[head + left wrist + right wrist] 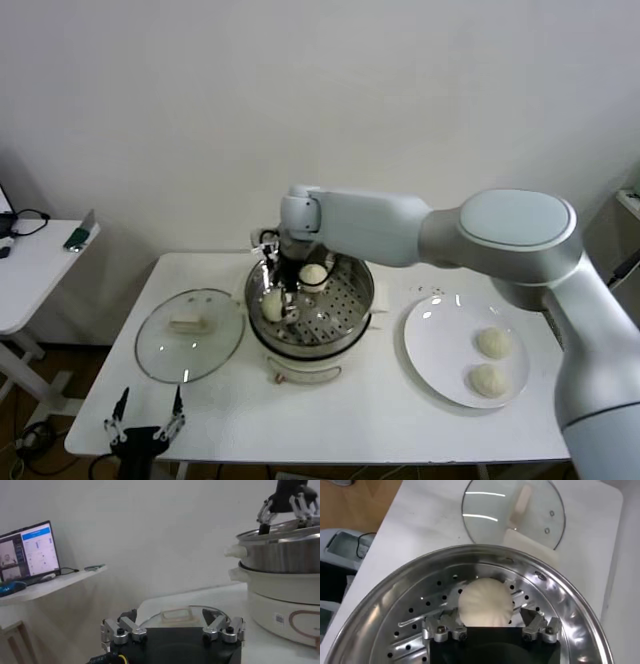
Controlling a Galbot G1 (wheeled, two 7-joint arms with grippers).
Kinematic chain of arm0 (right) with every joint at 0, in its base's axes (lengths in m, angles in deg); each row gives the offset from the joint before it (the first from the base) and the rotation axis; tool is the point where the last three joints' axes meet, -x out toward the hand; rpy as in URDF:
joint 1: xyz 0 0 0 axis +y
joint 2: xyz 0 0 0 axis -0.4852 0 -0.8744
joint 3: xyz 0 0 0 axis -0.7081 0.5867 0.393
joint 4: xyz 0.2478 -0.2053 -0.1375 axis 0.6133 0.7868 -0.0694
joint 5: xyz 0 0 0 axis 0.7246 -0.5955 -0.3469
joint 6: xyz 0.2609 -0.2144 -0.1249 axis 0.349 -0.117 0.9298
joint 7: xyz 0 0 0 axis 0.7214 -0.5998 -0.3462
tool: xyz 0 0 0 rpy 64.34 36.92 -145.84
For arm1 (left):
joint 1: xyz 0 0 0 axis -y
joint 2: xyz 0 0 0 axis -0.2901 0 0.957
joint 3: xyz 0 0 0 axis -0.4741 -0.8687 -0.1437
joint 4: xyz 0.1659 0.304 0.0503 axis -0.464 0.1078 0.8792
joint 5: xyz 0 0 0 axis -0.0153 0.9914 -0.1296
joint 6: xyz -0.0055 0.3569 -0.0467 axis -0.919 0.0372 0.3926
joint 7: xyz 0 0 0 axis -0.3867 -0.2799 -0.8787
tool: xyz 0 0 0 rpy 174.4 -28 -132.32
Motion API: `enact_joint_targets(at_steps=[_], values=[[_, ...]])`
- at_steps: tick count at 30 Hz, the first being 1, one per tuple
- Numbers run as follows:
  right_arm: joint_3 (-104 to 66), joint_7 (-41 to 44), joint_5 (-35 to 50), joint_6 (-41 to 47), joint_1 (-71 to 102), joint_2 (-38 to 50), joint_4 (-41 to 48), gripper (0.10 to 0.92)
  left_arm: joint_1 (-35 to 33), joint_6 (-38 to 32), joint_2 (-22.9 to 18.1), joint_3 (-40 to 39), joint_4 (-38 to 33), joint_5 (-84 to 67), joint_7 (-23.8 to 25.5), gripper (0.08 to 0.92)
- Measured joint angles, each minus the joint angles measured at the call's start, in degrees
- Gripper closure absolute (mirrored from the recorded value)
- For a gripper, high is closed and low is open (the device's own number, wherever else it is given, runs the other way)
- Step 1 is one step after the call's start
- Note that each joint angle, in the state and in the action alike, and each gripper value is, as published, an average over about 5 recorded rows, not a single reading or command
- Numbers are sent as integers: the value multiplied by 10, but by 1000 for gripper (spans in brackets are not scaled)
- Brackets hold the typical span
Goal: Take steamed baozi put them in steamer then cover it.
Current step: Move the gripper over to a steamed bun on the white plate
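Observation:
The steamer point(355, 300) stands mid-table with two baozi on its perforated tray, one at the back point(313, 273) and one at the left point(272, 304). My right gripper point(284, 296) is down inside the steamer. In the right wrist view it point(490, 622) is open, with its jaws on either side of that left baozi point(485, 602), which rests on the tray point(560, 595). Two more baozi point(494, 342) point(489, 379) lie on the white plate point(440, 340). The glass cover point(190, 335) lies flat, left of the steamer. My left gripper point(148, 412) is open and parked near the front left edge.
A white side table point(30, 260) stands off to the left, with a laptop point(27, 550) on it. The left wrist view shows the cover point(175, 615) just ahead of the left gripper point(172, 625), and the steamer point(285, 555) farther off.

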Motion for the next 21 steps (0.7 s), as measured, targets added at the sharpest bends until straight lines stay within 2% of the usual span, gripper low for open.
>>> enact_joint_targets(at_steps=[9,21], values=[[10,24,-3,-13,-73,99,-83,203,1,0,1,1,0,0,0,177],[22,44,-73,-21,-111,331,-241,203,10,11,0,-1,0,5,3,177]])
